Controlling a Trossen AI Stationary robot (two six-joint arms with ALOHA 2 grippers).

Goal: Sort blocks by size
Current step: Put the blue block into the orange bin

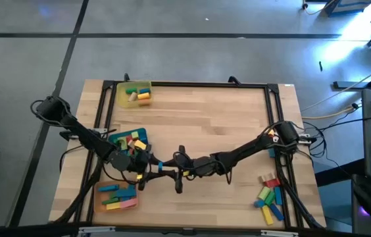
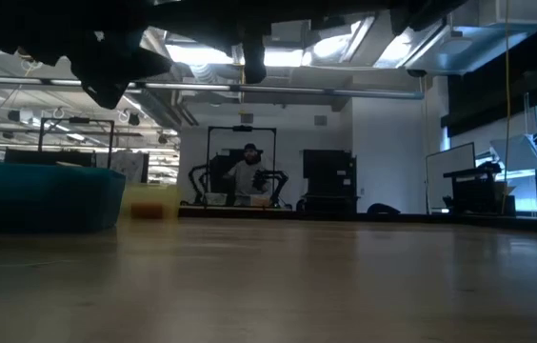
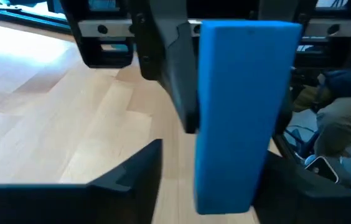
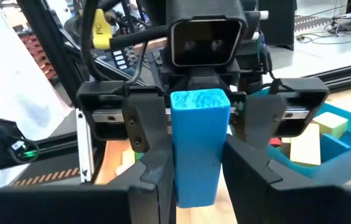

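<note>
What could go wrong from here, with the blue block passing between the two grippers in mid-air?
1. Both the left gripper and the right gripper sit around the blue block above the table. If the right lets go before the left grips firmly, the block may drop.
2. The fingers sit very close together, so any misalignment might knock or twist the block.

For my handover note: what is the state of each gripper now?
Left gripper: around the blue block; grip cannot be told.
Right gripper: closed, holding the blue block.
</note>
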